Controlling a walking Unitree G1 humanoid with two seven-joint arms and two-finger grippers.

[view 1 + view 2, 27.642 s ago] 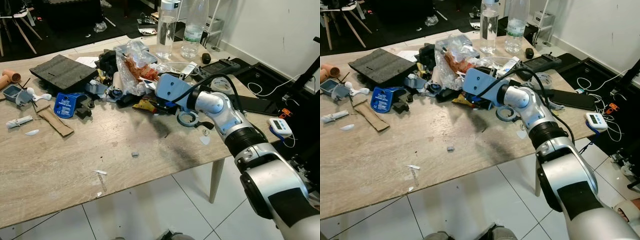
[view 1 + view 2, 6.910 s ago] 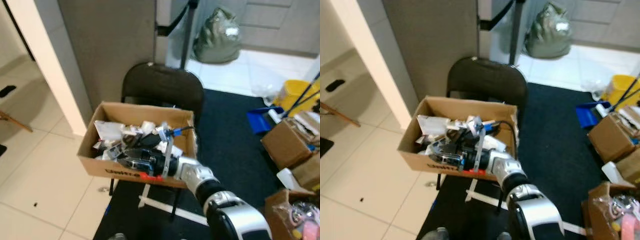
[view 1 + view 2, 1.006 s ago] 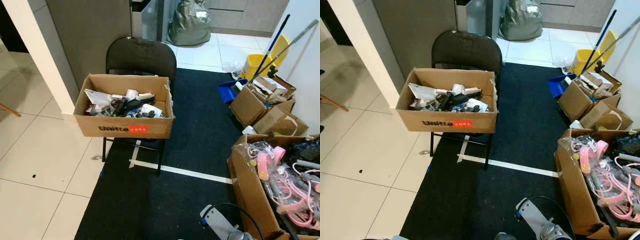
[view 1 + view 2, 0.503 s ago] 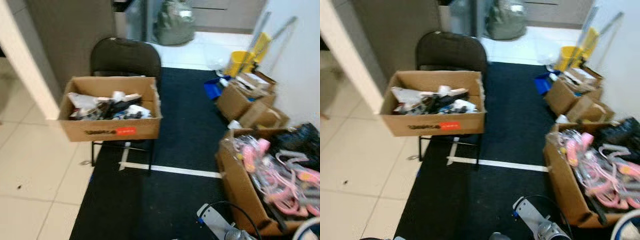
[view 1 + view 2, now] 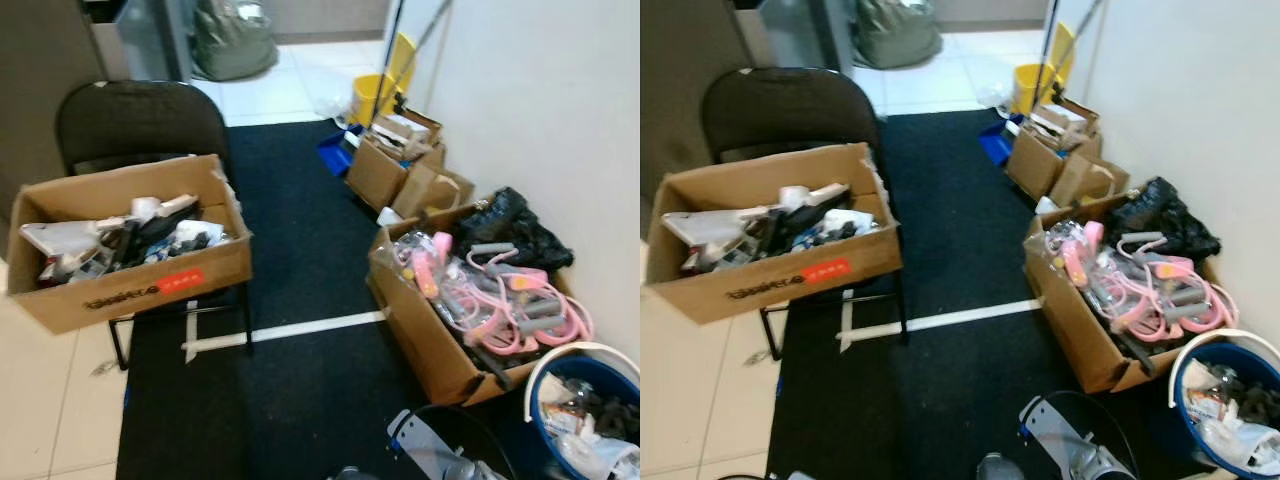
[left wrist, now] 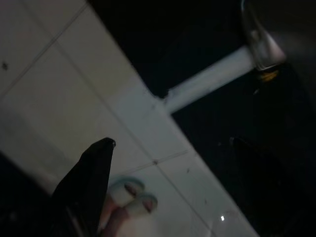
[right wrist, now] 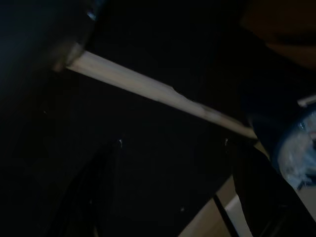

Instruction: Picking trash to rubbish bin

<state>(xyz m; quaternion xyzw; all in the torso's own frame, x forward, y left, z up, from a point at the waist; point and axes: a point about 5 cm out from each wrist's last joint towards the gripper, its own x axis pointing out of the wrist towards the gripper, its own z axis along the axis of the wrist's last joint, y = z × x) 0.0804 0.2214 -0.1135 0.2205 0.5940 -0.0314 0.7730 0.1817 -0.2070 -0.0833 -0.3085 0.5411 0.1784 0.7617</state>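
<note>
Cardboard box [image 5: 130, 290]: brown, red label, black lettering; chair [image 5: 135, 125]: black; carpet [image 5: 300, 250]: black with white tape stripe [image 5: 290, 328]; floor tiles [image 5: 60, 400]: cream; mop bucket [image 5: 372, 98]: yellow; dustpan [image 5: 335, 155]: blue; hoses [image 5: 500, 300]: pink and grey; bucket [image 5: 1225, 400]: blue, white rim; wall [image 5: 540, 110]: white; sack [image 5: 230, 45]: grey-green

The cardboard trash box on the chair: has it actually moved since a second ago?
No. The cardboard trash box sits on the black chair just as before, beside the white floor line; the camera turned right.
</note>
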